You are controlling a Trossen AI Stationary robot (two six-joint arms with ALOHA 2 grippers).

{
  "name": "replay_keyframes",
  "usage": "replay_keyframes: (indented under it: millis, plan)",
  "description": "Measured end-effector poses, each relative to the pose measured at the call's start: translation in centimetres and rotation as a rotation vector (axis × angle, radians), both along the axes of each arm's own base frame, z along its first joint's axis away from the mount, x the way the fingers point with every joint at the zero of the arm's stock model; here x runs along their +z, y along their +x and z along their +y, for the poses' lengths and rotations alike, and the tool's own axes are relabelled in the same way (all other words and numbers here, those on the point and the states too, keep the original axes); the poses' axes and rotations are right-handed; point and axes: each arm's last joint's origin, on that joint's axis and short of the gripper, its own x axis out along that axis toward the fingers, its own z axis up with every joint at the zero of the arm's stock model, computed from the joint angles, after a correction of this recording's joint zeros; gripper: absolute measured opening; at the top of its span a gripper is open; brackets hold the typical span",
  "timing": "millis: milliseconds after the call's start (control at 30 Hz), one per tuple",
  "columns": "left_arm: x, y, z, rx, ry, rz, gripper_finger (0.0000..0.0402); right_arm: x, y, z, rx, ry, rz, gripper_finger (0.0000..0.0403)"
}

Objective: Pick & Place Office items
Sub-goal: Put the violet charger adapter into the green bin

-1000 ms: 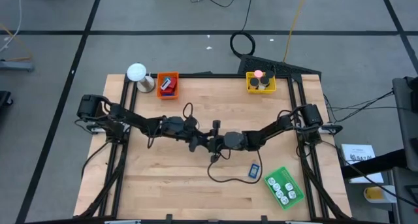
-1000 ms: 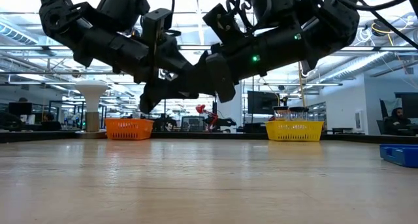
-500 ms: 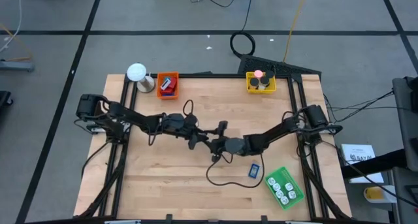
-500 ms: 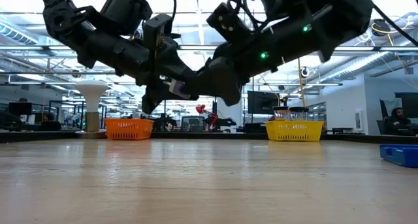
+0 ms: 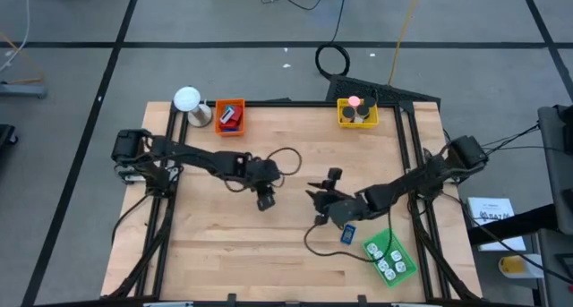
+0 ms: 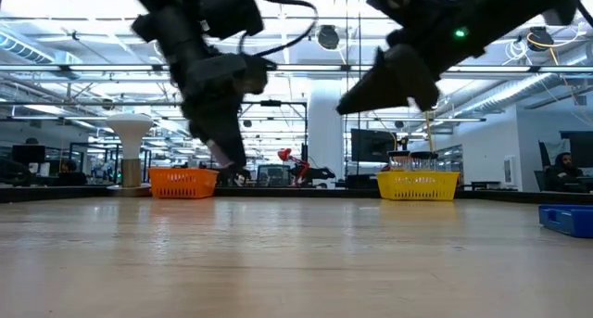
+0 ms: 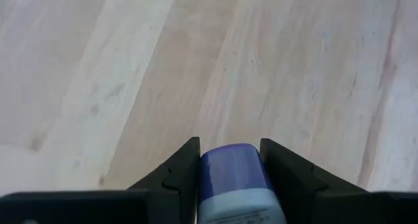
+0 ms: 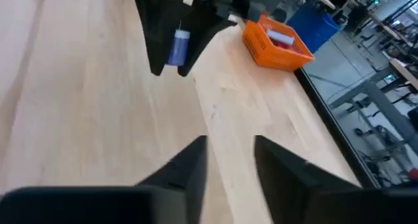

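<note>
Two tools over the wooden desk (image 5: pixel 206 235), both off the surface. Left tool (image 7: pixel 230 160) pinching a small blue/purple item (image 7: pixel 234 178) w/ a pale end, held between its fingers above bare wood; same item seen hanging from that tool in the right wrist view (image 8: pixel 178 46). Nothing under or just beside left tool, path clear. Right tool (image 8: pixel 228 155) spread a bit, nothing between its fingers, hovering apart from left tool. Just beside right tool, on its outer side: blue rectangle (image 5: pixel 348 234) lying flat on desk, and past that a green tray (image 5: pixel 390 256) w/ white pieces in it. Well apart from both tools, at the desk's far edge: orange tray (image 5: pixel 230 116) w/ red + blue pieces, white ball-topped object (image 5: pixel 188 101) next to it, yellow tray (image 5: pixel 357 113) w/ dark discs + a pink roll. Loose black cable (image 5: pixel 309 240) trails by right tool.
</note>
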Motion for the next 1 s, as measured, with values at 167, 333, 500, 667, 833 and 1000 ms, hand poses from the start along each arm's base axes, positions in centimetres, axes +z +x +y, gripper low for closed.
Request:
replay_keyframes:
  millis: [167, 333, 500, 667, 833, 1000]
  plan:
    - [-0.7, 1.3, 0.3, -0.026, 0.035, 0.162, 0.0138, -0.2, -1.4, 0.1, 0.017, 0.012, -0.007, 0.0032]
    - [-2.1, 3.1, 0.3, -0.062, 0.051, 0.225, 0.0138, -0.5, -1.6, 0.0, 0.018, 0.008, -0.005, 0.0008]
    - [-3.4, 4.2, 0.2, -0.09, 0.05, 0.253, 0.0138, -0.5, -1.6, 0.1, 0.022, 0.012, -0.011, 0.0019]
    - [-3.6, 4.4, 0.3, -0.093, 0.053, 0.258, 0.0148, -0.4, -1.6, 0.3, 0.029, 0.011, -0.015, 0.0014]
    - [-3.6, 4.4, 0.2, -0.095, 0.053, 0.256, 0.0196, -0.4, -1.5, 0.3, 0.029, 0.015, -0.021, 0.0016]
    - [-3.4, 4.4, 0.1, -0.104, 0.053, 0.254, 0.0225, -0.4, -1.5, 0.3, 0.029, 0.017, -0.023, 0.002]
